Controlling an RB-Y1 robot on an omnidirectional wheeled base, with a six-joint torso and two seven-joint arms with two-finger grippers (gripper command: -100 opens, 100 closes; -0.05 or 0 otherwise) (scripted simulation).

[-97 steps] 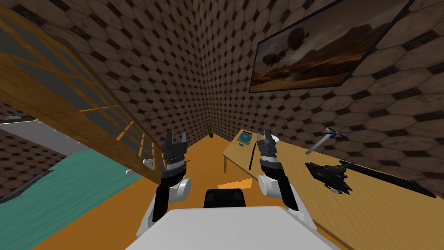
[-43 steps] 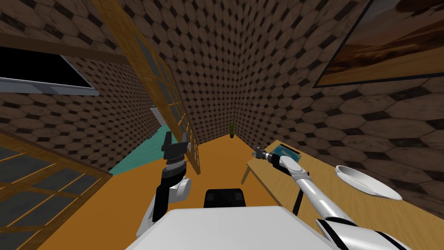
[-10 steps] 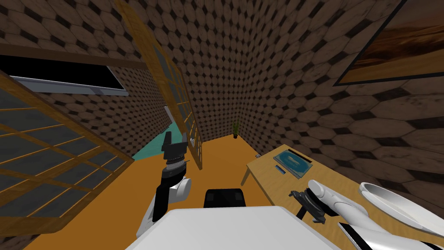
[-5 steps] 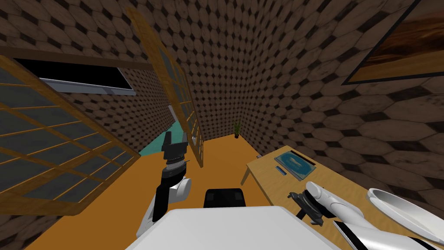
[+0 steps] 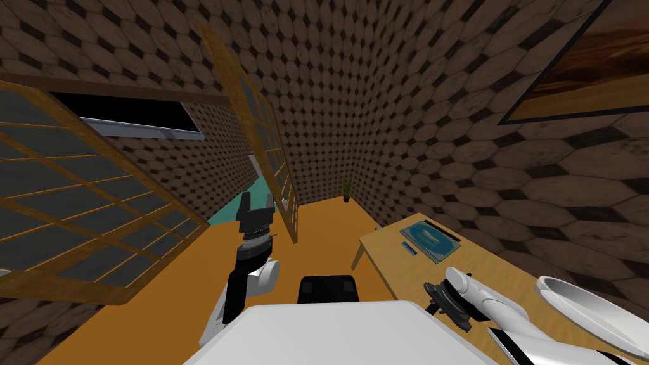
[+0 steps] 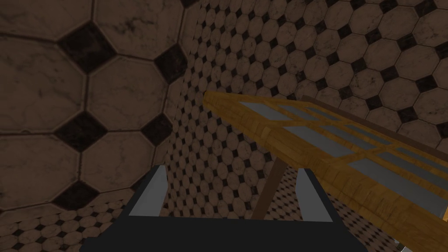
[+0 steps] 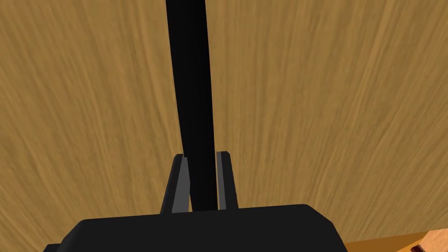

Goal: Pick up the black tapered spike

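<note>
The black tapered spike lies along the wooden table, running away from my right hand. My right gripper points down at it, and both fingers press the spike's sides at its thick end. In the head view that right arm bends down over the table's near part. My left gripper is raised in front of my chest, away from the table. Its fingers stand wide apart with nothing between them.
A blue book and a small blue item lie farther along the table. A white dish sits at its right. A wooden lattice door leans open at the left. Orange floor runs to a potted plant.
My right gripper's fingers have closed in on the black spike. The head view has swung slightly; the right arm has shifted only a little.
</note>
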